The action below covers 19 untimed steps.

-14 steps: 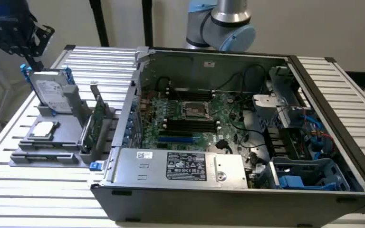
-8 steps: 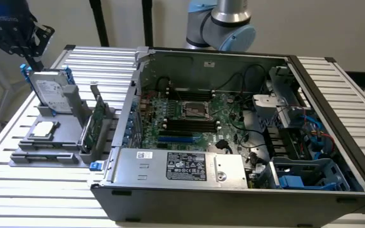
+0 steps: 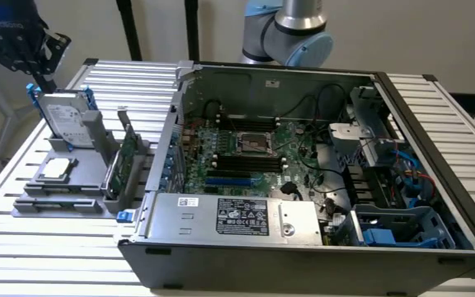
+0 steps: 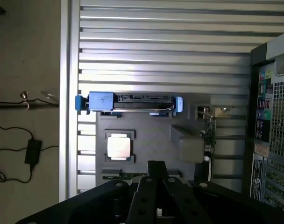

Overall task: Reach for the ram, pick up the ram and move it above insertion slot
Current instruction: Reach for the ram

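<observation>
- The ribbed metal table (image 3: 435,111) carried the open computer case and a grey holder.
- The open computer case (image 3: 262,263) sat at the middle of the exterior view. Its motherboard (image 3: 254,133) was exposed, with black memory slots (image 3: 250,162) running across it.
- The arm (image 3: 291,31) rose behind the case at twelve o'clock.
- The grey holder (image 3: 89,182) stood on the table at nine o'clock from the case.
- A hard drive (image 3: 62,117) with blue rails stood upright at the holder's twelve o'clock end.
- A green expansion card (image 3: 122,170) stood on edge at the holder's three o'clock side, nearest the case.
- The gripper (image 4: 156,164) hung high over the holder, out toward eleven o'clock in the exterior view. I read its jaws as closed together with nothing between them.
- A square processor chip (image 3: 57,168) lay flat at the holder's middle.
- The ram (image 4: 125,176) lay as a thin green strip in the holder's six o'clock slot, just past the chip. In the wrist view it sat right by the fingertips, though the gripper was well above it.
</observation>
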Each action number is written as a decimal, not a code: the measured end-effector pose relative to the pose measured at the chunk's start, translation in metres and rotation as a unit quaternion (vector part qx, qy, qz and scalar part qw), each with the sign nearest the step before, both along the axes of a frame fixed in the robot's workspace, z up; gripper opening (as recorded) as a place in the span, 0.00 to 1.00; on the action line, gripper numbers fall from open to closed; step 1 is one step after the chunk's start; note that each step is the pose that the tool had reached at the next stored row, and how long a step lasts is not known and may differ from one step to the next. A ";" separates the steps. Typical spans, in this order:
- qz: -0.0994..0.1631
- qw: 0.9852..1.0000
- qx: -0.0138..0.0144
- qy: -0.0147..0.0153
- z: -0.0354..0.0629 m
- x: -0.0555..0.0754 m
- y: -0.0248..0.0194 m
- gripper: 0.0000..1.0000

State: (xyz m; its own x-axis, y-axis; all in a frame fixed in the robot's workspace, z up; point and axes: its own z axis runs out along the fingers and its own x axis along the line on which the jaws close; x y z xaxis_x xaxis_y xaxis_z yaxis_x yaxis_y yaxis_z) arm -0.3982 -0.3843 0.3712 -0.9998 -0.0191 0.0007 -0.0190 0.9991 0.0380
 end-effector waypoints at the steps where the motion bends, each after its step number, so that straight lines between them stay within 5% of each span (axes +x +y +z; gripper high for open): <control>1: 0.000 1.000 0.000 0.000 0.0000 0.000 -0.0021 0.11; 19: 0.000 1.000 -0.003 0.000 -0.0037 0.001 -0.0820 0.11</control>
State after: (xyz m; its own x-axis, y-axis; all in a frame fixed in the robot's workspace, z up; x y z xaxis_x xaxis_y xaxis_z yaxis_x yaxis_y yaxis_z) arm -0.3975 -0.4663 0.3675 -0.9998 -0.0191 0.0011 -0.0191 0.9993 0.0320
